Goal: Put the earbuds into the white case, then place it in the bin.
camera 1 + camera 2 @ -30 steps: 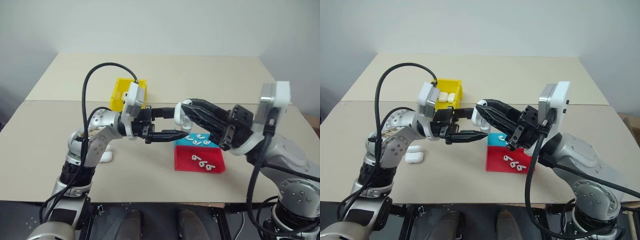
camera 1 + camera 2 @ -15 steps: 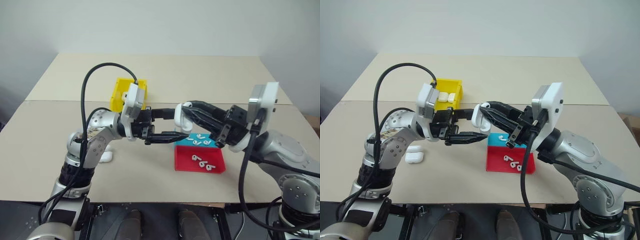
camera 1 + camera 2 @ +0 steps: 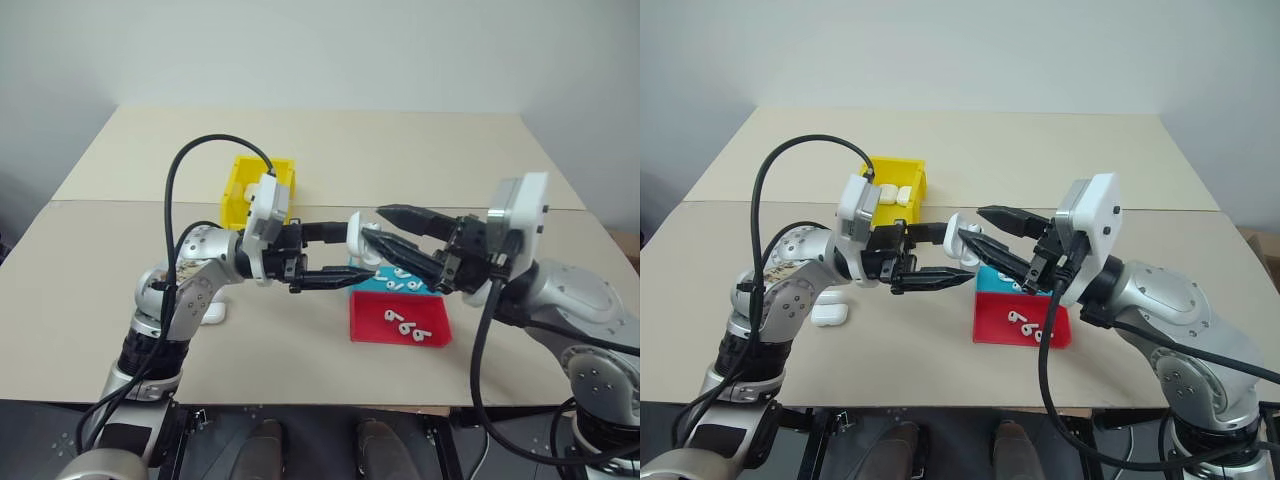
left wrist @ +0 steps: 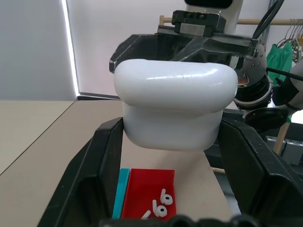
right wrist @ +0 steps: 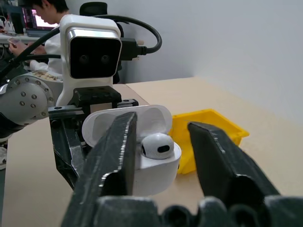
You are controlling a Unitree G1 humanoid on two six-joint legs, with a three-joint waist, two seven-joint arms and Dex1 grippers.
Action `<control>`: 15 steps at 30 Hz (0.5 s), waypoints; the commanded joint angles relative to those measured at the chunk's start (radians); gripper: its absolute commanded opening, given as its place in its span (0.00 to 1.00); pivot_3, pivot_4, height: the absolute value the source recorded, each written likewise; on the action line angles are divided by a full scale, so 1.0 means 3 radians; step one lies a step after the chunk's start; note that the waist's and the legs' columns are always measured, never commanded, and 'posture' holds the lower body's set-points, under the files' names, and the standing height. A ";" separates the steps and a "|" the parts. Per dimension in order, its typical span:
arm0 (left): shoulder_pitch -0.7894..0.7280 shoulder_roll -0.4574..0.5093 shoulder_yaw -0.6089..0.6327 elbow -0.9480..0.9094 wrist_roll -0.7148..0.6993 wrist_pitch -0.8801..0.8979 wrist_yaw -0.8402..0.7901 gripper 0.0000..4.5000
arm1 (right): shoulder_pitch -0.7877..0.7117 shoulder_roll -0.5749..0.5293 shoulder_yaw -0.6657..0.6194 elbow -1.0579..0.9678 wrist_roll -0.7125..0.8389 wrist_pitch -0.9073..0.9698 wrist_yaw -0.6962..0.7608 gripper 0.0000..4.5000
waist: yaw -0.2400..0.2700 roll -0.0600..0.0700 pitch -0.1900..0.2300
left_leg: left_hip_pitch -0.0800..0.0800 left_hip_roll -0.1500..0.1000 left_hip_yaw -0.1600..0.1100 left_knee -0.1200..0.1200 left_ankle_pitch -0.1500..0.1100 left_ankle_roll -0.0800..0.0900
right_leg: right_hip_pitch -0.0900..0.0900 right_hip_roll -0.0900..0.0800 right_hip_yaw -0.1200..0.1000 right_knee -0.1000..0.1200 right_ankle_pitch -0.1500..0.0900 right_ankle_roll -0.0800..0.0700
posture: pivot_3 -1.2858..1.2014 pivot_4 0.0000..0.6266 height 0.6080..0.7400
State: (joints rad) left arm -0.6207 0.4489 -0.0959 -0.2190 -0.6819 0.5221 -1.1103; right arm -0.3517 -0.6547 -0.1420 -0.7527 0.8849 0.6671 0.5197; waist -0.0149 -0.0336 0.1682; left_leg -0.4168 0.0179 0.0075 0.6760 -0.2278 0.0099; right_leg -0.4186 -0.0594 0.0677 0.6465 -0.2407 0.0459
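My left gripper (image 3: 358,252) is shut on the white case (image 3: 357,233) and holds it in the air over the table, lid open. One of the earbuds (image 5: 157,144) sits in the case's well under the raised lid (image 5: 152,115). My right gripper (image 3: 371,221) is open, with one finger (image 5: 113,156) on each side of the case and nothing held. More earbuds (image 3: 404,324) lie in the red tray (image 3: 432,335) below, and others lie in the teal tray (image 3: 365,285). The yellow bin (image 3: 880,167) stands behind my left arm and holds white cases (image 3: 891,194).
Spare white cases (image 3: 828,313) lie on the table under my left forearm. The red and teal trays sit side by side below both grippers. A seam crosses the tabletop (image 3: 420,150) at the bin's base. A person (image 5: 40,12) sits in the background of the right wrist view.
My right gripper's fingers have spread apart at the case and its wrist has rolled. The left gripper and the case have stayed still.
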 commanded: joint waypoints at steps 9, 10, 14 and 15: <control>-0.0007 -0.0007 0.0148 -0.0133 -0.0055 -0.0115 0.0021 0.62 | -0.0181 -0.0231 -0.0345 0.0323 -0.0015 -0.0095 0.0120 0.95 | 0.0001 0.0000 0.0000 | 0.0000 -0.0001 0.0000 0.0001 0.0000 0.0000 | 0.0000 -0.0001 0.0000 0.0000 0.0000 0.0000 | 0.52 0.24 1.00; 0.0007 0.0002 0.0153 -0.0146 -0.0060 -0.0111 0.0019 0.62 | -0.0231 -0.0325 -0.0368 0.0412 -0.0074 -0.0109 0.0196 0.95 | 0.0003 0.0000 0.0000 | 0.0000 -0.0001 0.0001 0.0001 0.0000 0.0000 | 0.0001 -0.0001 0.0000 0.0000 0.0000 0.0000 | 0.52 0.24 1.00; 0.0035 0.0025 0.0165 -0.0159 -0.0066 -0.0105 0.0003 0.62 | -0.0500 -0.0709 -0.0223 0.0843 -0.0395 -0.0182 0.0597 0.95 | 0.0003 0.0001 0.0001 | 0.0000 0.0000 0.0009 0.0000 0.0000 0.0000 | 0.0000 0.0000 0.0000 -0.0002 0.0000 0.0000 | 0.52 0.24 1.00; 0.0035 0.0027 0.0165 -0.0152 -0.0060 -0.0111 -0.0001 0.62 | -0.0572 -0.0861 -0.0068 0.0988 -0.0597 -0.0236 0.0758 0.95 | 0.0002 0.0001 0.0001 | 0.0000 0.0000 0.0013 0.0000 0.0000 0.0000 | 0.0000 -0.0001 0.0000 -0.0002 0.0000 0.0000 | 0.52 0.24 1.00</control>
State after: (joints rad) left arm -0.6078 0.4505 -0.0621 -0.2282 -0.6862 0.5025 -1.1060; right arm -0.4932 -0.8698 -0.1939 -0.4930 0.7761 0.6396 0.6814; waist -0.0142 -0.0333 0.1684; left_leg -0.4168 0.0179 0.0128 0.6761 -0.2278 0.0099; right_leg -0.4184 -0.0595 0.0677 0.6459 -0.2407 0.0458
